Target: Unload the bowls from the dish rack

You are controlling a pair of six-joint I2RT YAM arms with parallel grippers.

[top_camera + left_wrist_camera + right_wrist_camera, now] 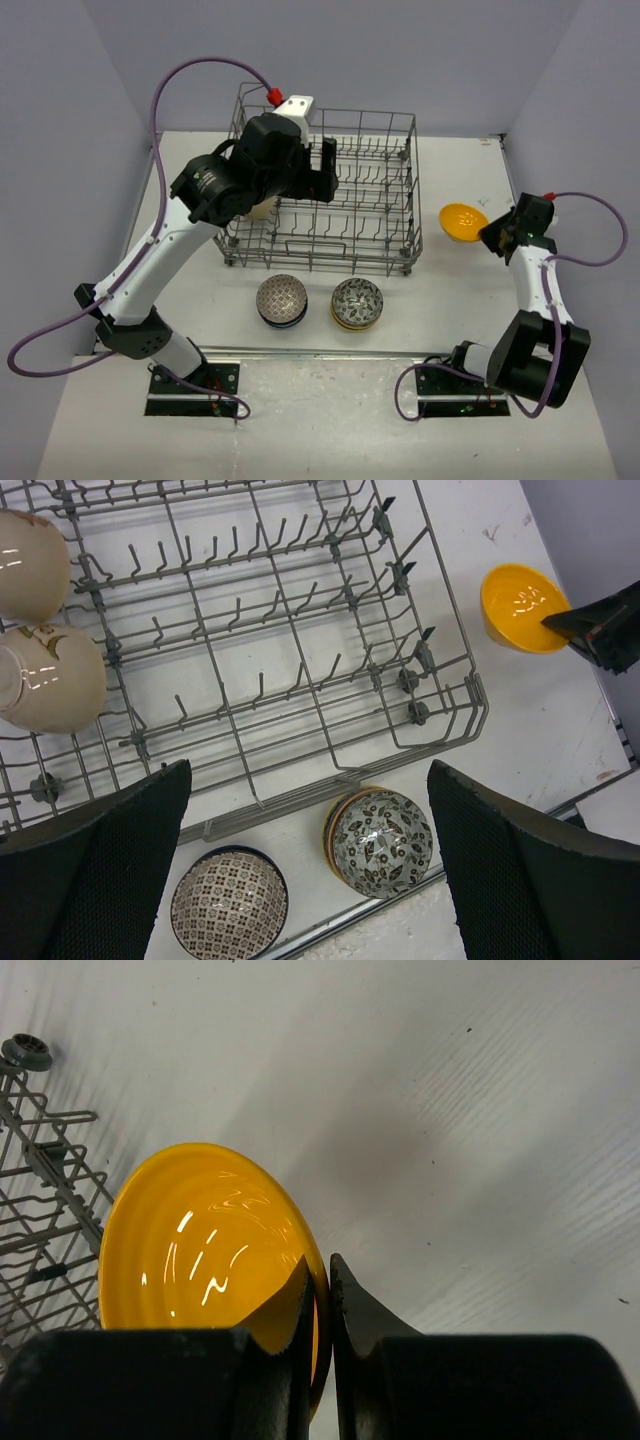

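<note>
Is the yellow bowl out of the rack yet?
Out. The yellow bowl is right of the dish rack, over bare table, its rim pinched by the shut right gripper.

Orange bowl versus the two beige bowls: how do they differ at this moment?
Colour: the orange bowl is bright and plain; the beige bowls are pale with small brown marks. Place: the orange bowl is outside the dish rack, on its right; the beige bowls lie inside it, tipped sideways. Grip: the right gripper pinches the orange bowl's rim; nothing holds the beige bowls. All are round and glossy.
</note>
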